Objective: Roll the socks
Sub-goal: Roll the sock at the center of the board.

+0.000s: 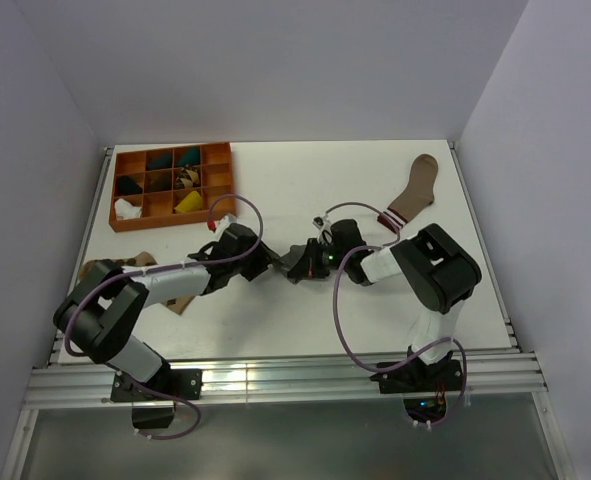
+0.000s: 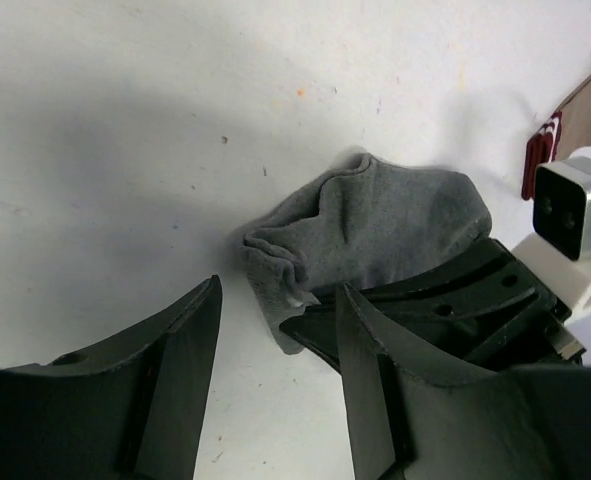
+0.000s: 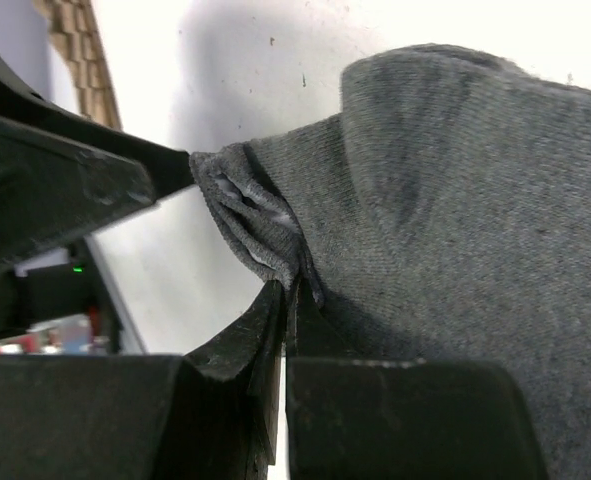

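Observation:
A grey sock (image 2: 385, 235) lies bunched on the white table between the two arms, small and dark in the top view (image 1: 299, 266). My right gripper (image 3: 290, 290) is shut on a folded edge of the grey sock (image 3: 455, 200); its black fingers (image 2: 435, 300) lie across the sock's near side in the left wrist view. My left gripper (image 2: 275, 380) stands open at the sock's crumpled end, with that end between its fingers. In the top view the left gripper (image 1: 273, 266) and right gripper (image 1: 309, 262) meet tip to tip at mid-table.
An orange compartment tray (image 1: 135, 222) at the back left holds several rolled bundles. A brown sock with a striped cuff (image 1: 415, 188) lies at the back right. A tan patterned sock (image 1: 110, 268) lies under the left arm.

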